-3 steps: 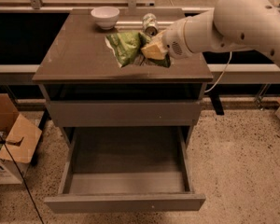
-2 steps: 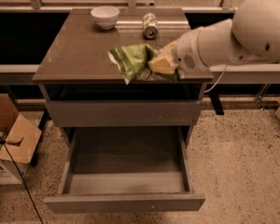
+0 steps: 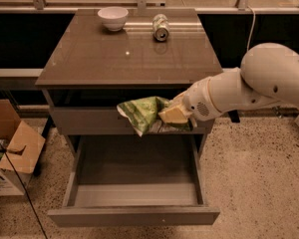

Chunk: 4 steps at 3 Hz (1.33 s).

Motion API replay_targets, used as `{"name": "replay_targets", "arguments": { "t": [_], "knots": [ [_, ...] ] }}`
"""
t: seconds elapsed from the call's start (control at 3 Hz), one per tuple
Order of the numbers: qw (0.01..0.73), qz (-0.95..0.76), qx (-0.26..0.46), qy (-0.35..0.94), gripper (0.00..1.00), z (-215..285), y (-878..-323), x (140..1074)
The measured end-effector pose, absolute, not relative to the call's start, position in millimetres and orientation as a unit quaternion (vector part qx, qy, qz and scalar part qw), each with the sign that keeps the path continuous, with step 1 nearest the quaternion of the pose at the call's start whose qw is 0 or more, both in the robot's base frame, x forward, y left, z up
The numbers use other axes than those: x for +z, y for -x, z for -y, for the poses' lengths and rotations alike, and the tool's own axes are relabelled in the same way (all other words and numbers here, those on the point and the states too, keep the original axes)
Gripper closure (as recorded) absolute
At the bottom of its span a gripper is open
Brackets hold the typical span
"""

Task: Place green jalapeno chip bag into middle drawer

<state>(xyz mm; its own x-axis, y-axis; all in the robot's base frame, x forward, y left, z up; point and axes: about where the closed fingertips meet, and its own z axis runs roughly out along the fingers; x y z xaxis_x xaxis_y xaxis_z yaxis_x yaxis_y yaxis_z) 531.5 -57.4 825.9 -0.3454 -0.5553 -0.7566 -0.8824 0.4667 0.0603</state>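
While gripper (image 3: 175, 115) hangs over open middle drawer (image 3: 134, 171), jaws clamped on green jalapeno chip bag (image 3: 143, 112): foil could slip, snag upper drawer front (image 3: 89, 121).

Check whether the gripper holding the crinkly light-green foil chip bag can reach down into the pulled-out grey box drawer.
Probably yes. The gripper, jaws shut on the crinkly light-green foil chip bag, hangs before the cabinet front, directly above the pulled-out grey box drawer; nothing visible lies between them.
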Motion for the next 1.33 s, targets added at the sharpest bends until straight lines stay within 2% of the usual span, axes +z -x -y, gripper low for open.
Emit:
{"name": "replay_targets", "arguments": {
  "t": [0.33,1.0,1.33],
  "knots": [
    [0.303,-0.805,0.289,0.42,1.0,50,-518,752],
    [0.298,-0.819,0.339,0.354,1.0,33,-530,651],
    [0.298,-0.819,0.339,0.354,1.0,33,-530,651]
  ]
}}
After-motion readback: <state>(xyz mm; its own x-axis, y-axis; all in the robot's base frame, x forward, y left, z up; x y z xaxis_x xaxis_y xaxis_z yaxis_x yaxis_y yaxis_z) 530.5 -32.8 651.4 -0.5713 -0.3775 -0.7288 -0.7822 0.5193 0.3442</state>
